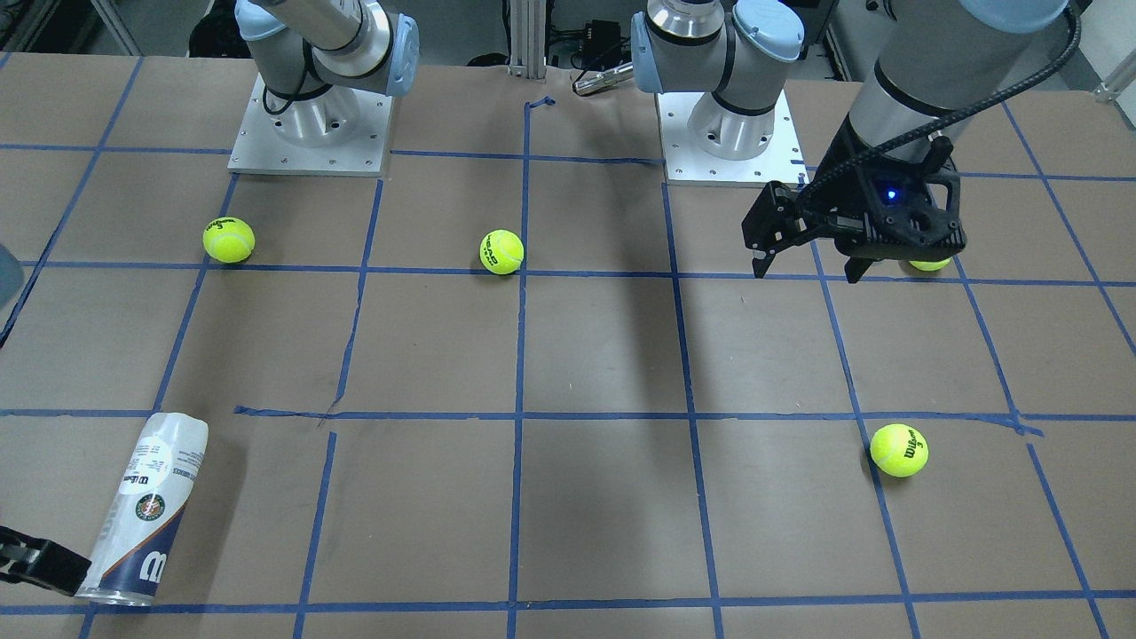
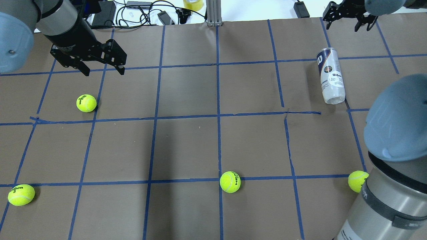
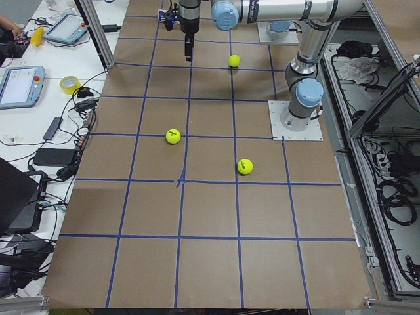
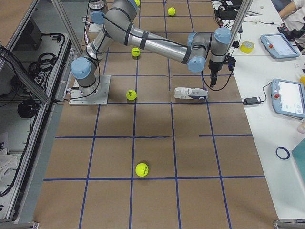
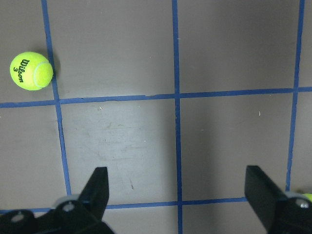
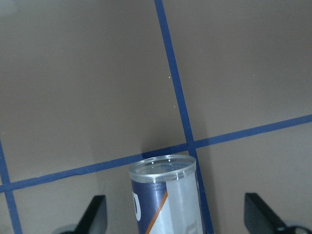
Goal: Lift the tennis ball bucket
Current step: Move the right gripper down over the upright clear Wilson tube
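Observation:
The tennis ball bucket point(image 2: 329, 76) is a clear can with a white and navy Wilson label. It lies on its side at the table's far right, and also shows in the front view point(image 1: 142, 510) and the right side view point(image 4: 190, 93). My right gripper point(image 2: 343, 26) is open and empty, raised just past the can's rimmed end. In the right wrist view the can's rim point(image 6: 163, 168) lies between the spread fingers point(image 6: 95, 217). My left gripper point(image 2: 104, 71) is open and empty, hovering over the far left of the table, and shows in the front view point(image 1: 808, 269).
Several yellow-green tennis balls lie loose: one point(image 2: 86, 103) near my left gripper, one point(image 2: 20, 195) at the near left, one point(image 2: 230, 181) in the middle, one point(image 2: 357, 181) by my right arm. Cables and a tape roll point(image 2: 192, 4) lie beyond the table's far edge.

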